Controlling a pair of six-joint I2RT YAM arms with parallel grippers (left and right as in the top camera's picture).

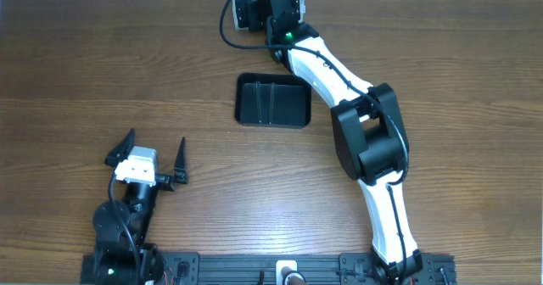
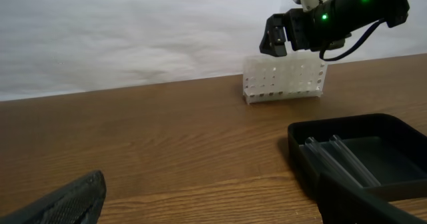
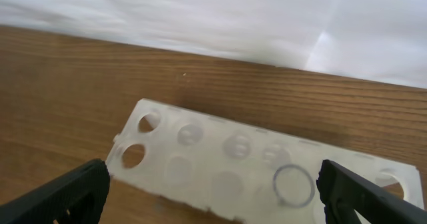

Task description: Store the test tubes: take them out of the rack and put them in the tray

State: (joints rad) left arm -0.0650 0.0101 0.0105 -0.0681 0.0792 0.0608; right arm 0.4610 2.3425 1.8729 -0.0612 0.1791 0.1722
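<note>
Your right gripper (image 3: 213,192) hangs spread wide over the rack (image 1: 244,12) at upper centre, one test tube (image 3: 293,185) in it, the tray (image 1: 242,107) mid-frame just below, and your left gripper (image 1: 153,156) splayed at lower left across the wood tabletop (image 1: 68,64).

A brown wood-grain table (image 1: 76,47) is being bounded at its far edge by a plain white backdrop (image 2: 120,31), and is being lit softly and evenly.

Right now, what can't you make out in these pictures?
Top view: the right end effector covers most of the rack.
Right wrist view: the rack is blurred and cut off by the edge, so its contents are unclear.
Left wrist view: the tray is cut off by the edge.
</note>
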